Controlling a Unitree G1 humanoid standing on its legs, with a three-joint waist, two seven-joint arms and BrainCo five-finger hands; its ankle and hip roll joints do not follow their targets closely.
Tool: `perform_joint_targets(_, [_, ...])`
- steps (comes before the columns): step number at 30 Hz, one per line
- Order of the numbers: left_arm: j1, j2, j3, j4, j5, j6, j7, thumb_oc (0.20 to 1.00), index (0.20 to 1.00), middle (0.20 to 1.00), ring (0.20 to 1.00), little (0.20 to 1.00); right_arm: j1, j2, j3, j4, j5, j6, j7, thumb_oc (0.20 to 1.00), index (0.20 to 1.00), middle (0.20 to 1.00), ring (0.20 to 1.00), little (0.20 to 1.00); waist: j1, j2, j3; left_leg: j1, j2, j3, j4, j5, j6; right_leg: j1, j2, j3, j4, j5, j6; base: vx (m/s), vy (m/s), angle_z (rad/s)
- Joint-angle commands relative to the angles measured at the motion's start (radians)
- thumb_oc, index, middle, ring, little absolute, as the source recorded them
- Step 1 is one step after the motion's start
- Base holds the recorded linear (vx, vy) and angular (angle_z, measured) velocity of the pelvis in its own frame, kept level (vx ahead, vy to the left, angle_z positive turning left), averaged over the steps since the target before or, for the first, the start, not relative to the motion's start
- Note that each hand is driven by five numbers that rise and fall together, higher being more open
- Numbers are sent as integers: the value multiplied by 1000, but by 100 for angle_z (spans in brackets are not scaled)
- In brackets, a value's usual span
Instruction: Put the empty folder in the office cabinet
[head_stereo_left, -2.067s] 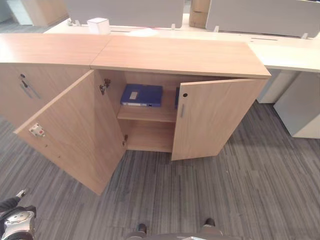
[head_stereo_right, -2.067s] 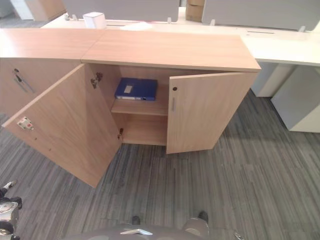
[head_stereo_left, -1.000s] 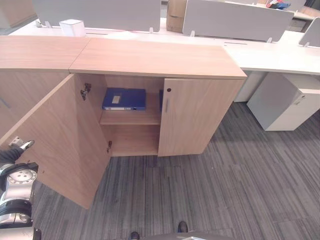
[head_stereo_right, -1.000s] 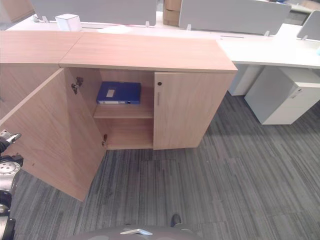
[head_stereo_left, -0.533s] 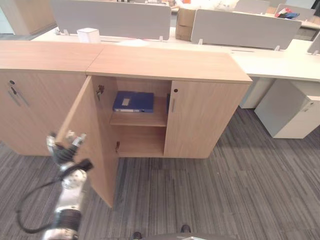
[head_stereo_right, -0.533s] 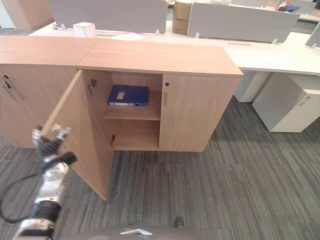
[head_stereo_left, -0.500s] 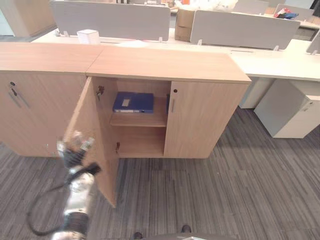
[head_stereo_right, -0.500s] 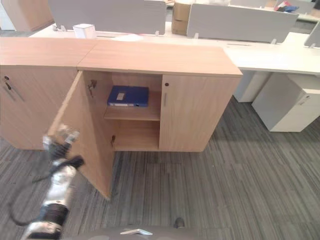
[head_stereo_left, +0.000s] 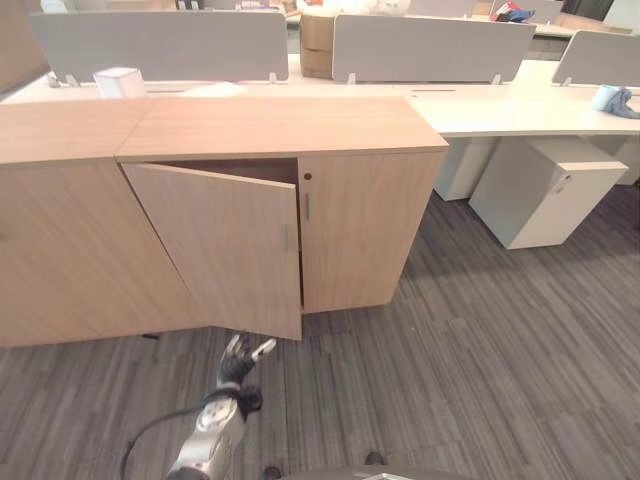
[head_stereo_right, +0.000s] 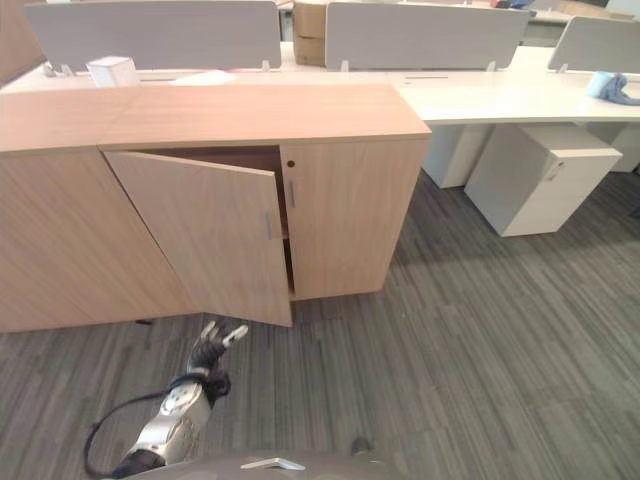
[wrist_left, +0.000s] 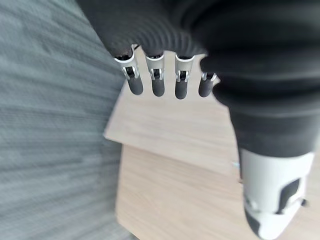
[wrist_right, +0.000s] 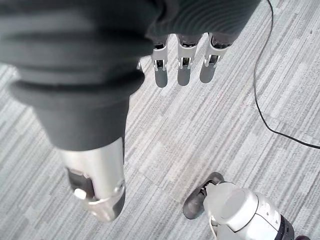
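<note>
Where striped grey carpet meets cabinet, left door ajar, left hand splayed, right hand straight.

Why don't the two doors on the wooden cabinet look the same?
The left door is ajar: it swings out at an angle and leaves a dark gap under the cabinet top. The right door is flush with the cabinet front. The right door also has a small dark lock near its top corner, and none shows on the left door. Both are the same light wood with a slim metal handle.
</note>
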Motion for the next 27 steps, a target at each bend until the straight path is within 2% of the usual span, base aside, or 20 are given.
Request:
perform_joint_targets(1, [-23, 31, 78, 54, 108, 19, 15, 1000, 1000, 1000, 1000, 1000, -62, 14, 18, 47, -27, -2, -11, 1000, 1000, 1000, 1000, 1000, 20, -14, 36, 52, -32, -19, 1, -128, 17, -2, -57, -13, 33, 26, 48, -3, 6, 14])
perform_joint_targets(4, [-15, 14, 121, 266, 165, 34, 29, 1000, 1000, 1000, 1000, 1000, -74, 15, 17, 47, -26, 2, -11, 1000, 1000, 1000, 1000, 1000, 29, -6, 33, 53, -33, -27, 1, -125, 18, 3, -59, -21, 40, 19, 45, -1, 4, 9])
perform_joint_targets(6, [-34, 11, 136, 488, 302, 43, 54, 1000, 1000, 1000, 1000, 1000, -87, 18, 22, 50, -31, -2, -12, 1000, 1000, 1000, 1000, 1000, 33, -1, 30, 52, -34, -32, 1, -122, 18, 5, -60, -25, 44, 15, 43, -6, 10, 13])
perform_joint_targets(7, [-34, 11, 136, 488, 302, 43, 54, 1000, 1000, 1000, 1000, 1000, -87, 18, 22, 50, -31, -2, -12, 1000, 1000, 1000, 1000, 1000, 33, -1, 30, 52, -34, -32, 1, -122, 18, 5, -60, -25, 44, 15, 43, 6, 18, 16])
perform_joint_targets(8, [-34, 9, 162, 722, 434, 73, 77, 1000, 1000, 1000, 1000, 1000, -109, 21, 37, 67, -41, 5, -5, 1000, 1000, 1000, 1000, 1000, 35, 4, 25, 54, -37, -33, 1, -122, 18, 8, -61, -27, 45, 12, 40, 13, 17, 11])
perform_joint_targets(9, [-20, 6, 177, 768, 457, 89, 72, 1000, 1000, 1000, 1000, 1000, -114, 20, 40, 74, -48, 9, 0, 1000, 1000, 1000, 1000, 1000, 37, 6, 22, 56, -37, -32, 1, -123, 18, 10, -62, -30, 45, 11, 39, 13, 17, 11])
perform_joint_targets(15, [12, -9, 223, 850, 445, 111, 30, 1000, 1000, 1000, 1000, 1000, -128, 2, 38, 90, -65, 17, 17, 1000, 1000, 1000, 1000, 1000, 45, 13, 10, 56, -37, -31, 1, -121, 20, 15, -66, -40, 45, 7, 34, 3, 2, 2])
perform_joint_targets(27, [7, -29, 228, 850, 393, 113, 15, 1000, 1000, 1000, 1000, 1000, -133, 14, 50, 80, -62, 22, 28, 1000, 1000, 1000, 1000, 1000, 52, 13, 4, 53, -44, -44, 1, -121, 25, 20, -75, -55, 55, 1, 36, -4, 1, 4])
